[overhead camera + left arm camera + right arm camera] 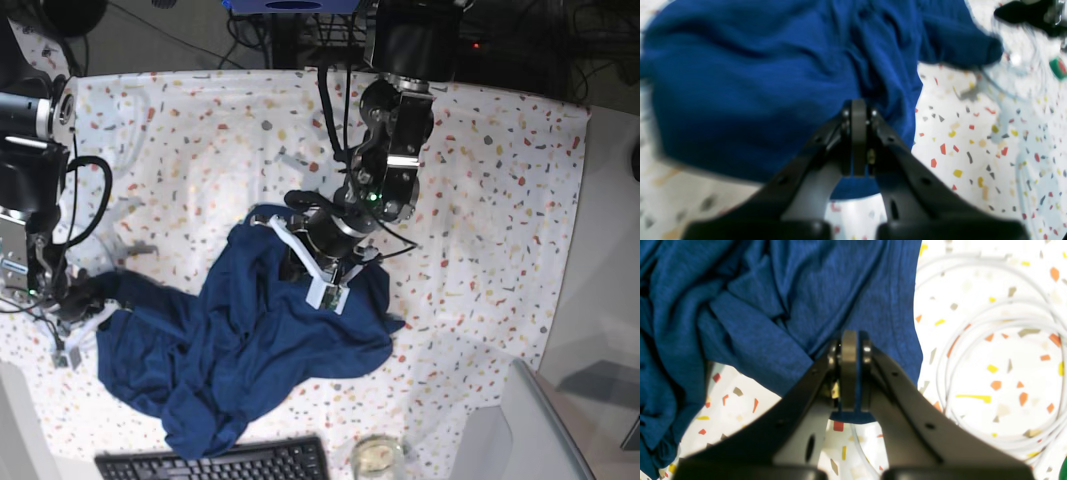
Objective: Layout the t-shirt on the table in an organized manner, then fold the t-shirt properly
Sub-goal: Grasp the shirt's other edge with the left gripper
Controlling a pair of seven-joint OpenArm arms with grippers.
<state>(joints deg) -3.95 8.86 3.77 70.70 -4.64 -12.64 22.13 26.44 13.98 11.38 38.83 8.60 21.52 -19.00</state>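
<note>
Left end effector (858, 140): your jaws are clamped on a fold of the t-shirt (750, 86); blue cloth shows between the pads.
Right end effector (849, 373): also clenched, pinching the shirt's edge, with a sliver of fabric below the pads.
T-shirt: crumpled, not laid flat, in a heap on the counter (500, 200), toward your front-centre in the base view; one part runs out to the right end effector at that view's left edge.
White cable (977, 350): coiled on the counter just beside the right-hand grip.
Keyboard (215, 463): near the shirt's front edge.
Glass jar (377, 455): beside the keyboard.
</note>
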